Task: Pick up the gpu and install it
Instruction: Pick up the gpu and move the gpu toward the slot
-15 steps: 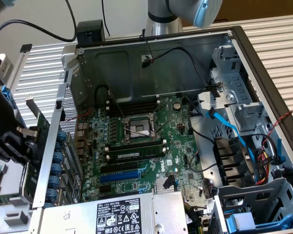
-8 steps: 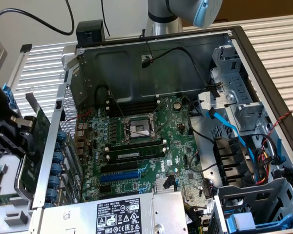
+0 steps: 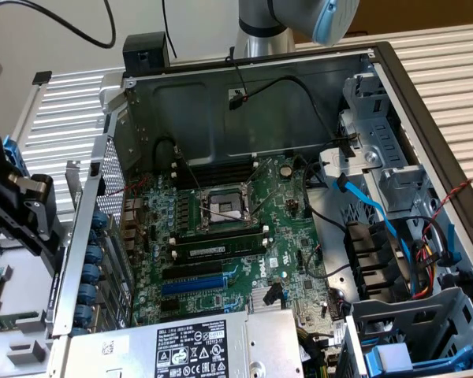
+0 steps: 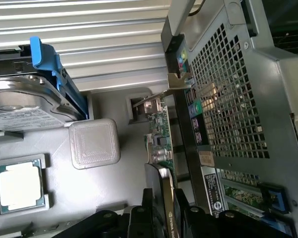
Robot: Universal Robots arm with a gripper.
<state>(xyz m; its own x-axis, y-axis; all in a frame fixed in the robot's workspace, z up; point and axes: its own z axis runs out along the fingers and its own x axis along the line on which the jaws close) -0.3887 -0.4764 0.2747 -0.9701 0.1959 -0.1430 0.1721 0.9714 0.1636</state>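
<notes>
Gpu (image 4: 159, 141): edge-on, long axis running straight out from the gripper, silver bracket (image 4: 164, 96) farthest out.
Location: over the grey tray (image 4: 114, 191), beside the case's perforated wall (image 4: 228, 99).
Gripper (image 4: 165, 203): clamped on the gpu's faces.
Arm (image 3: 256, 27): wrist low, outside the case.

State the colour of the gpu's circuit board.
Green; the gpu shows best in the wrist view.

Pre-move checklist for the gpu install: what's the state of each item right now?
1. gpu between the gripper fingers: ok, a finger on each face.
2. gpu lifted off the grey tray: cannot tell.
3. gpu inside the case: not ok, it is outside the perforated rear panel.
4. Blue expansion slot empty: ok.
5. Silver bracket touching the rear panel: cannot tell.
</notes>
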